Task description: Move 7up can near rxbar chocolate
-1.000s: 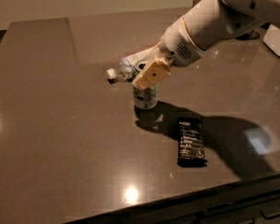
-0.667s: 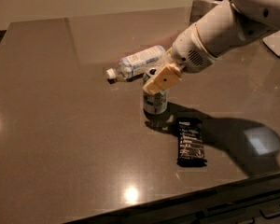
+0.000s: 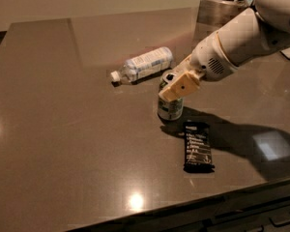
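Note:
The 7up can (image 3: 169, 109) is upright, silvery-white and green, with its silver top showing. My gripper (image 3: 173, 83) comes in from the upper right on a white arm. Its tan fingers (image 3: 181, 86) are opening around the can's upper part. The rxbar chocolate (image 3: 197, 146), a flat black bar with white text, lies flat just to the right of and in front of the can, a small gap away. I cannot tell whether the can's base touches the dark table.
A clear plastic bottle (image 3: 144, 65) with a white label lies on its side behind the can. A container (image 3: 224, 4) stands at the back right. The table's front edge (image 3: 193, 204) runs close below the bar.
My gripper has moved the can to the right and toward the front, away from the bottle and up next to the rxbar chocolate.

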